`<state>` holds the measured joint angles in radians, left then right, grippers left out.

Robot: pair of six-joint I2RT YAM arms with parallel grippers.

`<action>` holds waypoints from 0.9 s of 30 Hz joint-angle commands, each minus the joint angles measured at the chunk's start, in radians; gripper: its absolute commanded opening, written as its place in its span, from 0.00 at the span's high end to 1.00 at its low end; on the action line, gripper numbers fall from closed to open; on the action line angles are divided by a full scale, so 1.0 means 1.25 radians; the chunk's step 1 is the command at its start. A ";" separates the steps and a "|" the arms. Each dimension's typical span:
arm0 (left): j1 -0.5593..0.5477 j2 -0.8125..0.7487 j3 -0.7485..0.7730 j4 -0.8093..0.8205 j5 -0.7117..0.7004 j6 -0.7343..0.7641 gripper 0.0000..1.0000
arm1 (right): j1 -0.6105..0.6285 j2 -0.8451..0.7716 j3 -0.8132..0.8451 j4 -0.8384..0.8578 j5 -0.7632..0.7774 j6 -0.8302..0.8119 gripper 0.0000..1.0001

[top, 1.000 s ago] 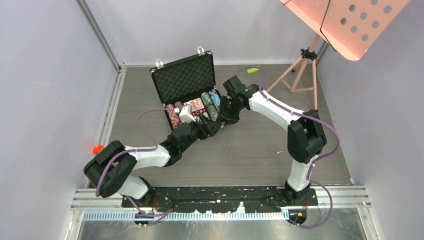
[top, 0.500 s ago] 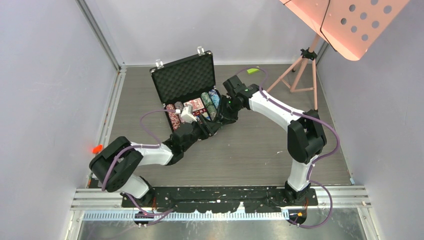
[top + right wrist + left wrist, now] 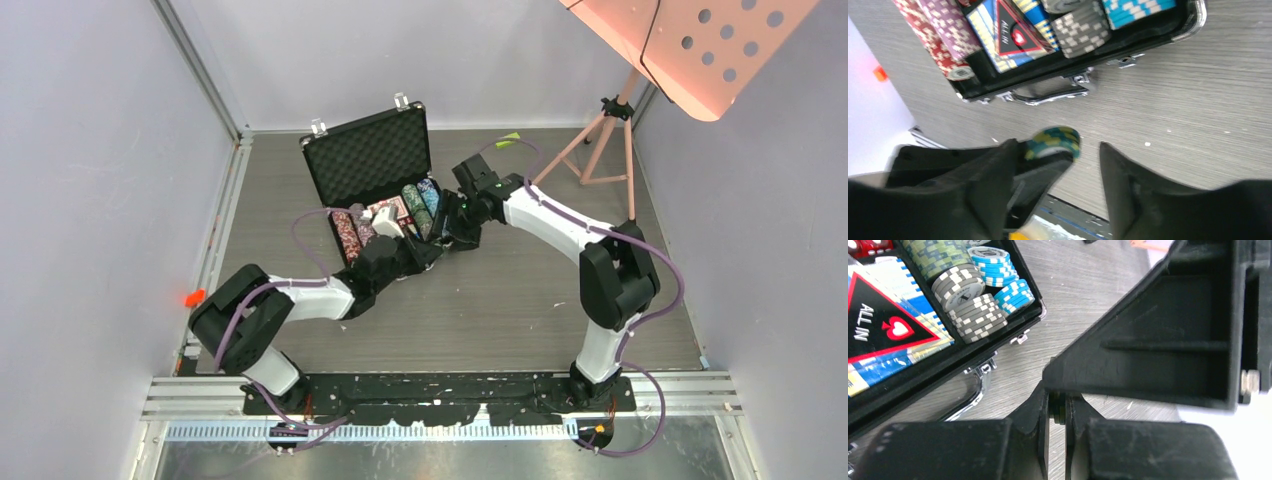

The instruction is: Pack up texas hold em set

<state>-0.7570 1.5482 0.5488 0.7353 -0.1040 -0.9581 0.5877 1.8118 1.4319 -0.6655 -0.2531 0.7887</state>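
Hard to see: left hand (image 3: pixel 1058 409) fingertips crowded at frame bottom, jaws almost together on thin edge-on thing. Right wrist view shows this as green-yellow chip (image 3: pixel 1054 140), gripped, just in front of case (image 3: pixel 368 160). Right hand (image 3: pixel 1057 147) open, fingers either side of that chip; contact unclear. Dice (image 3: pixel 868 246) cut off at frame corner. Case on bench (image 3: pixel 1198 100), lid raised. Inside: chip rows (image 3: pixel 970 305), cards (image 3: pixel 888 325) marked ALL IN. Handle (image 3: pixel 1048 97) faces arms.

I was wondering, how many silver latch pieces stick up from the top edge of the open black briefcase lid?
2. One silver latch piece stands near the left end of the open black briefcase lid's top edge, the other near its right end. None seems hidden there.
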 commanded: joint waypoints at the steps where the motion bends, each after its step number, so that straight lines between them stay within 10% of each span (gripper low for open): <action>1: 0.035 -0.048 0.116 -0.214 0.039 0.113 1.00 | -0.042 -0.083 -0.071 0.053 0.017 0.018 0.23; 11: 0.079 -0.007 0.398 -0.681 0.079 0.521 1.00 | -0.206 -0.342 -0.336 0.243 0.124 0.021 0.15; 17: 0.079 0.061 0.496 -0.712 0.114 0.838 1.00 | -0.248 -0.412 -0.364 0.226 0.116 -0.046 0.16; 27: 0.139 0.227 0.698 -0.887 0.251 1.046 1.00 | -0.258 -0.443 -0.372 0.212 0.089 -0.084 0.17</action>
<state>-0.6189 1.7760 1.2999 -0.2619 0.1085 0.2008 0.2726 1.3010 0.9703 -0.4179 -0.1318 0.7212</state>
